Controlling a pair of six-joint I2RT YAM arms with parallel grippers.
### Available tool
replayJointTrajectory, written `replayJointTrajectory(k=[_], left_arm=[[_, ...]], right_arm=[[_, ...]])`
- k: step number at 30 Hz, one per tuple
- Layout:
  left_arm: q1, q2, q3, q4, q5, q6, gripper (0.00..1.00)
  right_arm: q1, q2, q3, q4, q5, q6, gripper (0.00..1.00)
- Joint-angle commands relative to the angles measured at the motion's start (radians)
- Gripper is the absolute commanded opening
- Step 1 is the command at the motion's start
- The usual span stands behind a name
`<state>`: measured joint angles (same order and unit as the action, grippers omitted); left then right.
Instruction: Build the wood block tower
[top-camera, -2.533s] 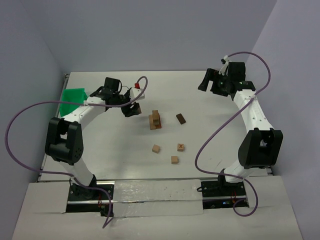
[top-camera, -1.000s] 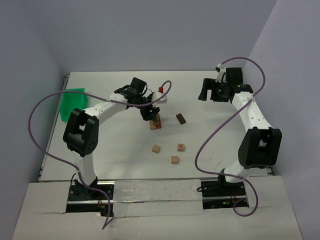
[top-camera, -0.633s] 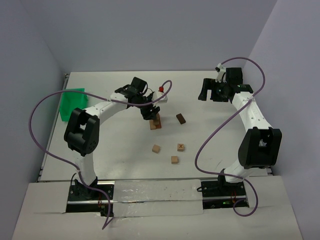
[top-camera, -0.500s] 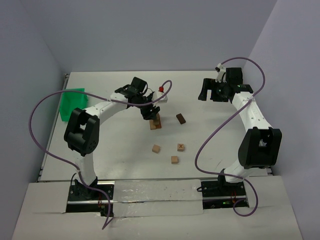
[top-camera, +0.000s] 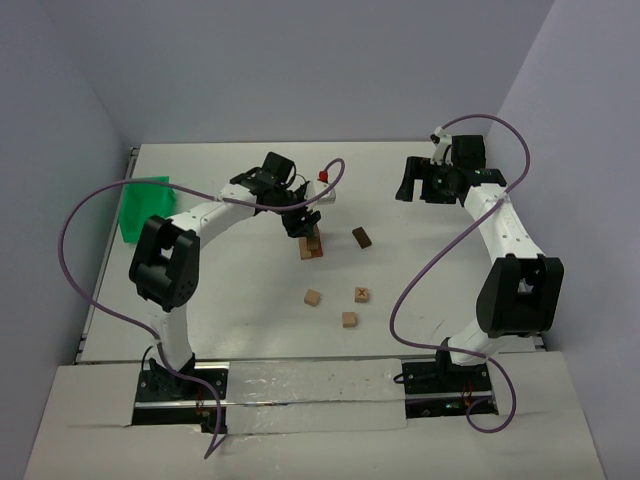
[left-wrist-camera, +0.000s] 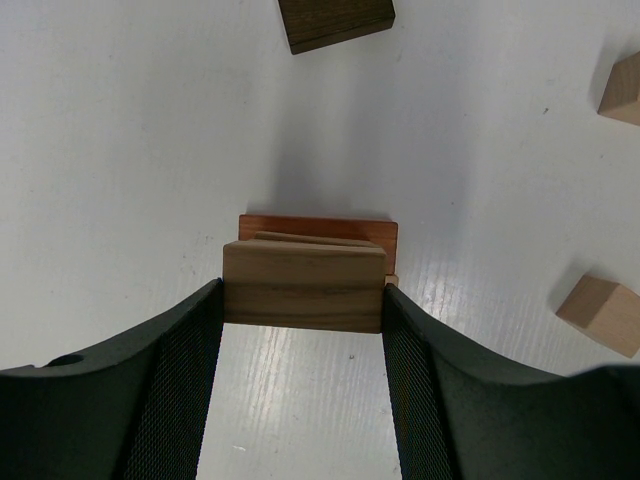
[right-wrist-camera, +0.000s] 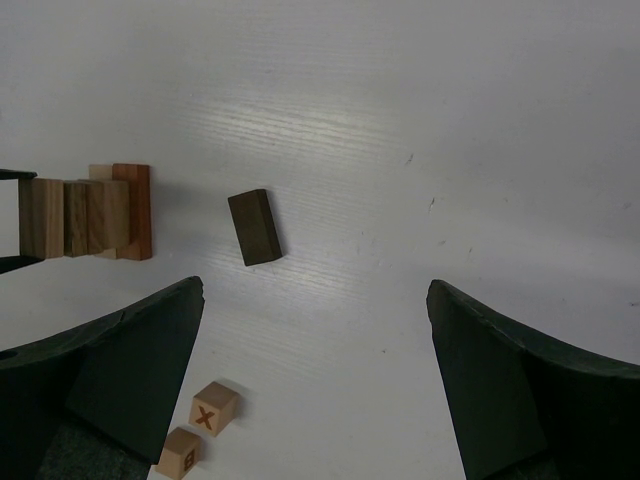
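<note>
1. Since it hung left of the tower (top-camera: 314, 247) moments ago, the left arm (top-camera: 215, 210) has swung over it; the left fingers (top-camera: 297, 224) now sit at its top, so placing looks near.
2. Left wrist: these fingers, partly spread, pinch a tan block (left-wrist-camera: 303, 285) between them, just above the tower.
3. Right wrist: the right fingers (right-wrist-camera: 110, 380) gape wide, empty; a dark block (right-wrist-camera: 255, 227) lies ahead between them.
</note>
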<state>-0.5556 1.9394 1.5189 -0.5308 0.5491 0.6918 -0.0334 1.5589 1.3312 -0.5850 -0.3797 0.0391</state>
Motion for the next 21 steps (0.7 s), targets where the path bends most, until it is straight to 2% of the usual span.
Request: replayJointTrajectory(k=[1, 11, 21], left_arm=[[-0.005, 0.013, 0.043, -0.001, 0.008, 0.013, 0.49], [-0.004, 0.010, 0.030, -0.002, 0.015, 0.019, 0.50], [0.002, 0.009, 0.026, -0.009, 0.021, 0.026, 0.55]], right_arm=[[-0.004, 0.001, 0.006, 0.024, -0.008, -0.005, 1.00], [-0.003, 0.007, 0.014, 0.020, -0.012, -0.004, 1.00], [-0.004, 0.011, 0.017, 0.019, -0.013, -0.002, 1.00]])
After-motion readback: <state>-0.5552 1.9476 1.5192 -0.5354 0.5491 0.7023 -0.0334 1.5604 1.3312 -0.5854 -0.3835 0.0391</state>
